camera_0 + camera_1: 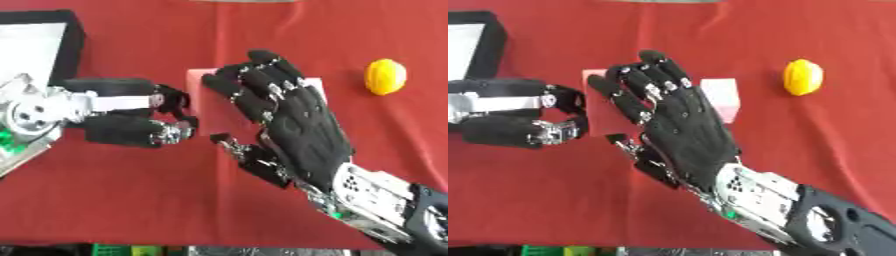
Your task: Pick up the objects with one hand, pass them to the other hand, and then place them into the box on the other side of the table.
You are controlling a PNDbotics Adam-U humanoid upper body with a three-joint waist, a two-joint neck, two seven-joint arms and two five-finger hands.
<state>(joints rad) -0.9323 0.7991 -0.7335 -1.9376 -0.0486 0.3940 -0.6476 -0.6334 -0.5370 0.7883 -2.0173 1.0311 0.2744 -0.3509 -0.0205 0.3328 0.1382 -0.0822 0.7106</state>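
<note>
A pink block [199, 95] is held up above mid-table, and most of it is hidden behind my right hand [302, 125]. That hand comes in from the lower right, back up, with its fingers partly bent over the block. Its thumb [229, 145] lies by the block's near edge. From the left, my left hand [166, 117] has its fingers and thumb curled onto the block's left edge. A yellow lemon-like object [385, 76] lies alone at the far right. The black box [72, 40] with a pale inside stands at the far left.
A red cloth [175, 200] covers the table. Green items [118, 249] show below the near edge. My left forearm [35, 112] lies over the box's near corner.
</note>
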